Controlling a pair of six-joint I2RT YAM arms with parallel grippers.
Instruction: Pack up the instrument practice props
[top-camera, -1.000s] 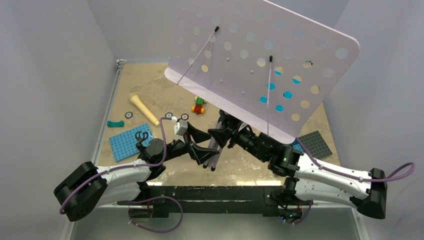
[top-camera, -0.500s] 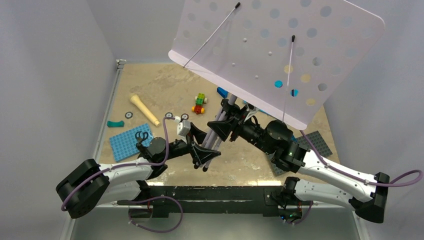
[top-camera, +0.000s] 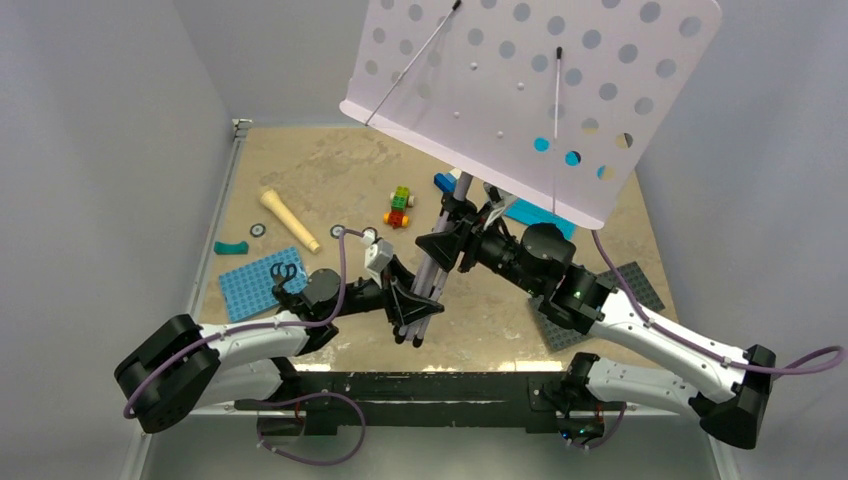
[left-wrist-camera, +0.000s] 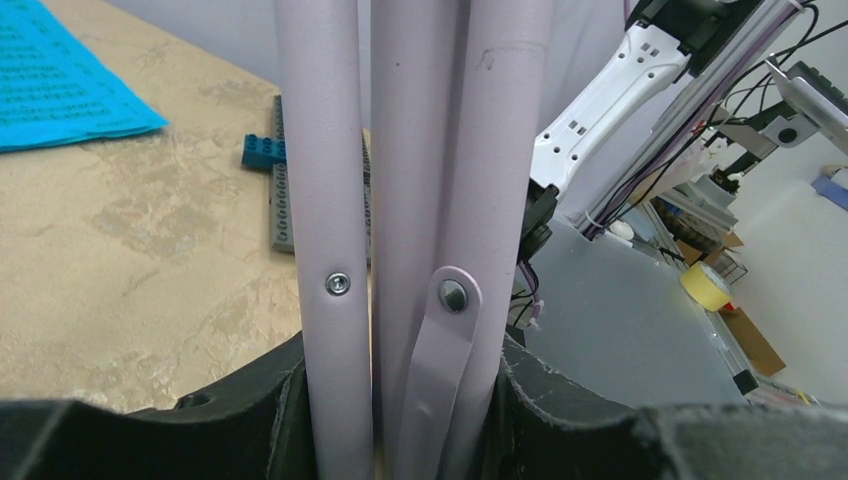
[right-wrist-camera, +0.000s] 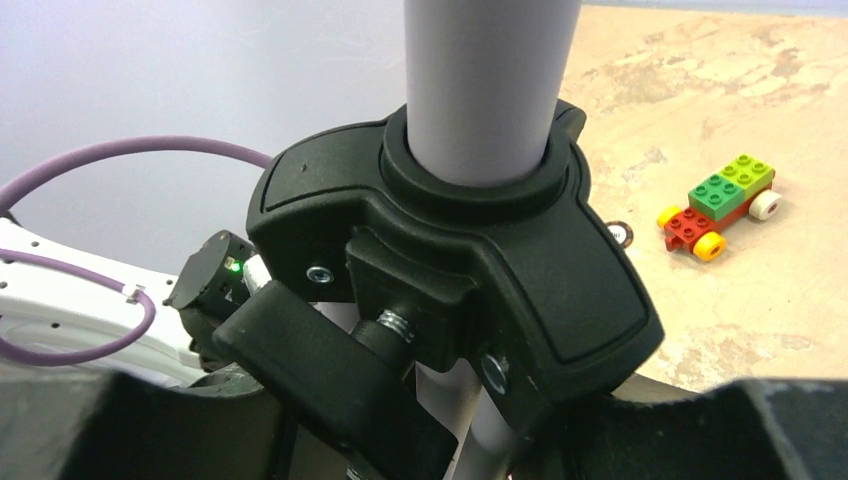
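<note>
At the far left a small teal curved piece lies on the table. The microphone lies flat just to the right of it. Nearer, below both, is the blue baseplate. A small pair of black scissors rests on its right part.

The left gripper reaches in from the near left. Its fingers are pressed from both sides against the folded legs of the stand. In the left wrist view the legs fill the whole gap between the fingers.

A little brick car stands on the table just behind this, in the middle.

The stand is held above the middle of the table and leans to the right. Its lavender plate with holes is high, at the far right.

The right gripper comes from the near right. It pinches the stand higher up, at the black collar around the pole.

The teal pages lie on the table under the plate, and partly they show through its holes. The grey baseplate lies at the right, partly under the right arm.
</note>
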